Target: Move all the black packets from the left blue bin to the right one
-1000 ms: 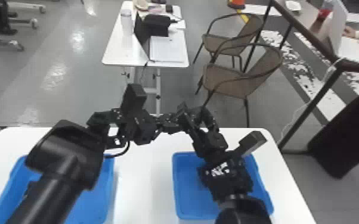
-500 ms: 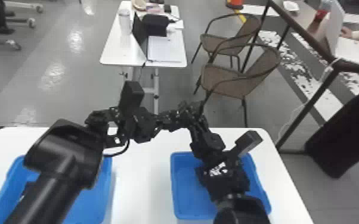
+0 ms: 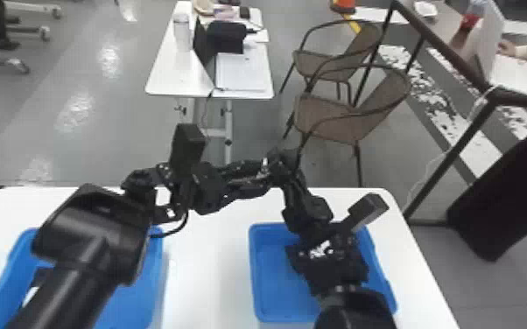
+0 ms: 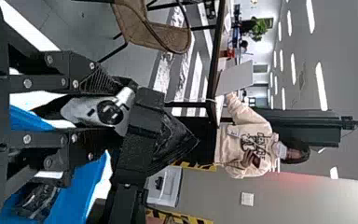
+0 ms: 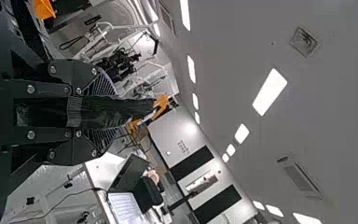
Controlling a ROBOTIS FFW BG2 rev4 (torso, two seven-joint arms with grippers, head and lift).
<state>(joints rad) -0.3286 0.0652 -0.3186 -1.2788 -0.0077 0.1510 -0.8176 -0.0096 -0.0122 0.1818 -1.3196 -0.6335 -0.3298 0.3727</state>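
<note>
The left gripper's (image 3: 261, 177) fingers are opening to let go of a black packet (image 5: 100, 112), and the right gripper's (image 3: 282, 161) are clamped on it, the two grippers meeting tip to tip above the desk (image 3: 208, 267). The packet is dark and glossy, its surface creased, and between the left fingers a silvery patch with a round dark mark shows. Toward the right wrist camera it turns a narrow side, a long, slim band. Its long axis runs with the right fingers, from deep between them out past their tips. Which end is its top I cannot tell.

Farther out, a second packet (image 4: 38, 200), black with small glints, lies in the left bin (image 3: 146, 284), under the left arm. The right bin (image 3: 271, 280) sits apart from it on the desk, partly behind the right arm. Past the desk stand two brown chairs (image 3: 332, 120) and a white table (image 3: 166, 78).
</note>
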